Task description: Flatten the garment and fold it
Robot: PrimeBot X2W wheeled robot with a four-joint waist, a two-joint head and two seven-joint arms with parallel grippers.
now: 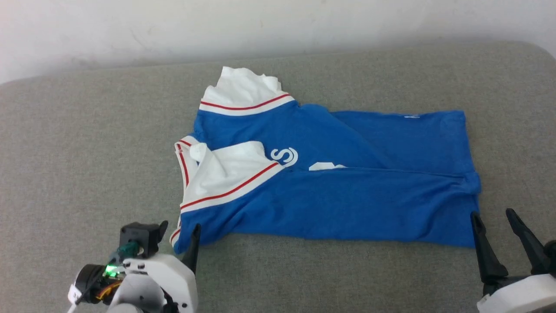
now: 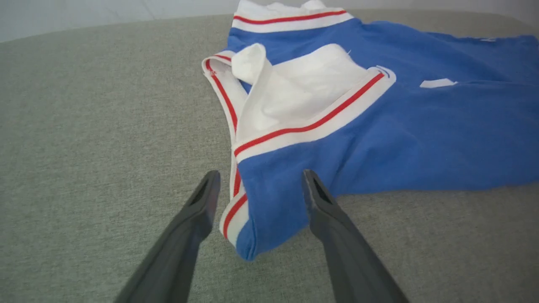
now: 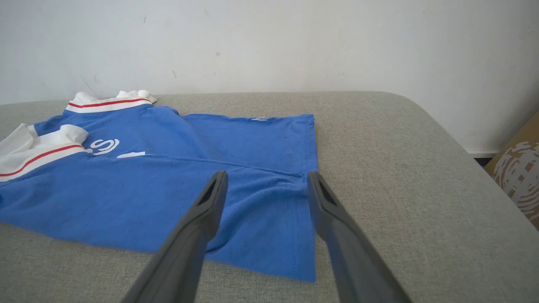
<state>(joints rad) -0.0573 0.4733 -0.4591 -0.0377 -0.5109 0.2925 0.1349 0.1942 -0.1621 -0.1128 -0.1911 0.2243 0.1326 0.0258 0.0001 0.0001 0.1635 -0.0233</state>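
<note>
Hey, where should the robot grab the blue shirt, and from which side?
Probably the garment by its two near corners, coming from the near edge: left gripper at the striped collar-end corner, right gripper at the hem corner. Both corners lie free at the open jaws.

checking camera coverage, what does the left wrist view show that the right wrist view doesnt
Left wrist view, not the right: the open left end effector with the red-and-white trimmed corner of the bright blue jersey T-shirt between its fingers. Right wrist view, not the left: the open right end effector framing the shirt's hem corner, plus brown patterned cardboard. Both: the shirt's red-striped white sleeves and the grey fabric surface.
</note>
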